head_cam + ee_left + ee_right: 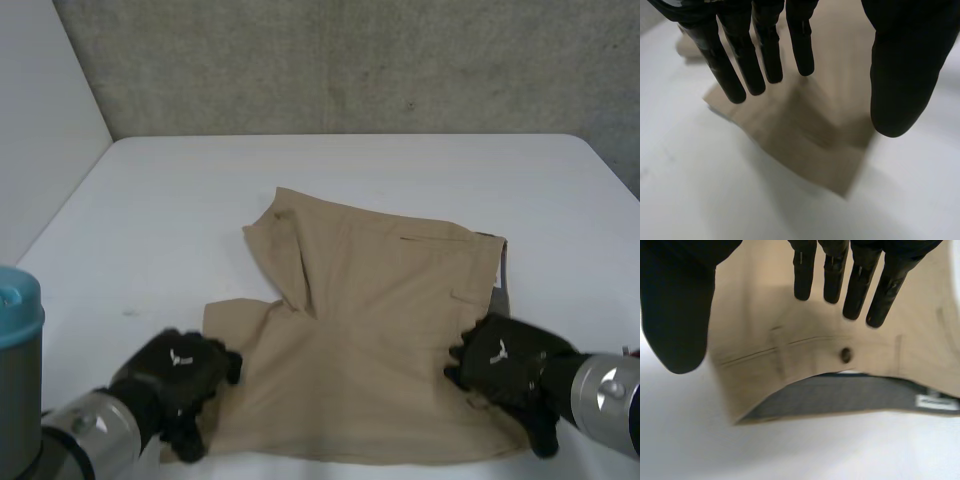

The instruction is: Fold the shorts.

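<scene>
Fingers (742,55) are held straight and empty, left hand (180,365) and right hand (505,362) over tan shorts (370,320) on the white table (400,170) (grey wall (350,60) behind).

Matt tan cloth shorts (370,340) on smooth white table (180,200).

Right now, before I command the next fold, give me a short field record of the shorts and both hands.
shorts: tan, spread on the white table
left hand: open, over a leg hem corner
right hand: open, over the waistband near the button
contact with cloth: cannot tell
</scene>
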